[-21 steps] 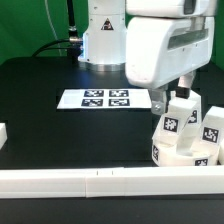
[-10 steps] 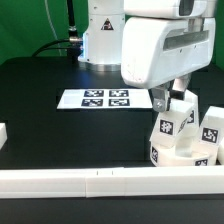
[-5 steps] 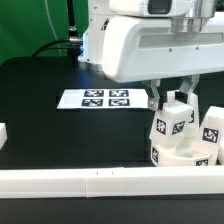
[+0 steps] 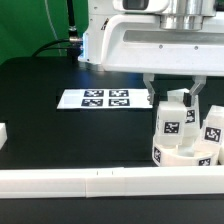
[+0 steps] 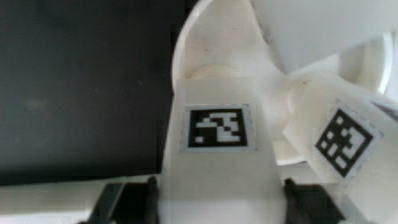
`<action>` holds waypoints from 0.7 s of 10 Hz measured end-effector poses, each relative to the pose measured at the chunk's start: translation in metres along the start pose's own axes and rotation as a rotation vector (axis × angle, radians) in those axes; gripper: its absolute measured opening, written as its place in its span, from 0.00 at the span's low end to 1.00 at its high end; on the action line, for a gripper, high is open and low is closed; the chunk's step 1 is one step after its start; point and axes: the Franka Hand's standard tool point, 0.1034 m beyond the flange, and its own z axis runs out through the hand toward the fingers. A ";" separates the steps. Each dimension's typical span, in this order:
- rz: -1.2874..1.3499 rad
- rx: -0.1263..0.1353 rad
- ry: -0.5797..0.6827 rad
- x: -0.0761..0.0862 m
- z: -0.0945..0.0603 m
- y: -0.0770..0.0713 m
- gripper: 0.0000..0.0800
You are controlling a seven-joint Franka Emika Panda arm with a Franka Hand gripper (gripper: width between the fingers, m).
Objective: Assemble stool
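Exterior view: the gripper (image 4: 172, 93) is clenched on a tagged stool leg (image 4: 172, 118), which stands upright on the round seat (image 4: 180, 153) at the exterior view's right — directly below the tool. A second leg (image 4: 213, 125) stands beside it. Wrist view: the held leg (image 5: 219, 120) sits between the dark fingers (image 5: 132, 198).

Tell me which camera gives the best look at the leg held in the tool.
The wrist view: the leg fills the frame, its tag sharp, the tool shut on its sides. The exterior view shows the leg small, standing upright on the seat, its top in sight between the fingers.
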 end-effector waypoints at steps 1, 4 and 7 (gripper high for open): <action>0.115 0.002 0.007 0.000 0.000 0.000 0.42; 0.363 0.007 0.020 0.000 0.000 0.001 0.42; 0.573 0.030 0.028 0.002 0.000 -0.005 0.42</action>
